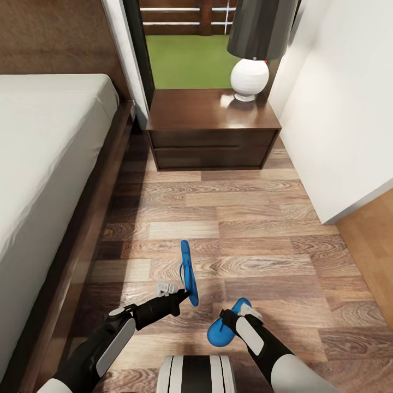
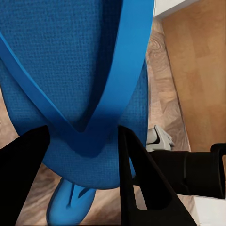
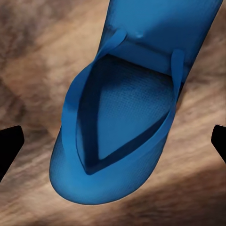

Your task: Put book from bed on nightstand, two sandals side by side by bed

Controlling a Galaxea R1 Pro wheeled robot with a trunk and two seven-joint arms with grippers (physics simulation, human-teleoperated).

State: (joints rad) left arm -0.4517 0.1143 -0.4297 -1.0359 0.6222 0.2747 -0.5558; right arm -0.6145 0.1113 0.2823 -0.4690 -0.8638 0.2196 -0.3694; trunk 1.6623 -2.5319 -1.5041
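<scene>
On the brown wood-plank floor, between the low bed with the dark wooden frame and the white wall, the sandal step is in hand. The left pincer is closed on one bright blue flat flip-flop and holds it on edge above the planks; its dark fingers press the sole near the strap. The second blue flip-flop lies flat just beside. The right pincer hangs over it, wide open, gripping nothing. I think next the held sandal must be turned flat and laid parallel to the other, along the bed's side.
</scene>
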